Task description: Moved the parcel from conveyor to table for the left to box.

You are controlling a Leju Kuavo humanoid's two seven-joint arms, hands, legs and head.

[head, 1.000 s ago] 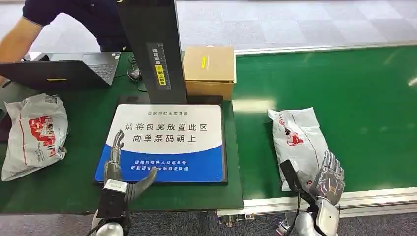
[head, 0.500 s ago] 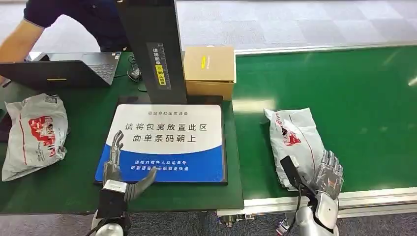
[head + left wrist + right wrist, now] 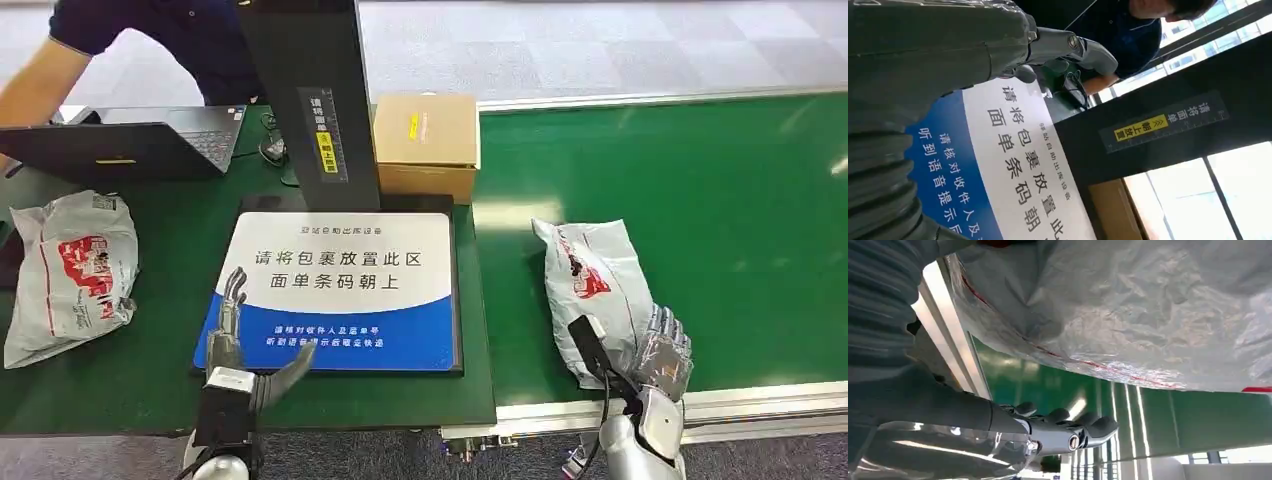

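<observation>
A grey plastic parcel (image 3: 595, 280) with red print lies on the green conveyor (image 3: 740, 200), just right of the table. My right hand (image 3: 665, 358) is at the parcel's near right corner with its fingers straight and apart, holding nothing. In the right wrist view the parcel (image 3: 1148, 305) hangs close over the right hand (image 3: 1058, 429), with a strip of green belt between them. My left hand (image 3: 238, 345) hovers open over the near edge of the blue and white mat (image 3: 350, 270). The left wrist view shows that left hand (image 3: 948, 45) above the mat (image 3: 1013, 165).
A black scanner post (image 3: 310, 100) rises behind the mat, with a cardboard box (image 3: 425, 140) to its right. A second parcel (image 3: 70, 270) lies at the table's left edge, behind it an open laptop (image 3: 140, 140). A person (image 3: 150, 40) leans in at the back left.
The parcel has slid a little to the left along the belt. My right hand has shifted slightly left and farther away with it. The left hand has barely moved.
</observation>
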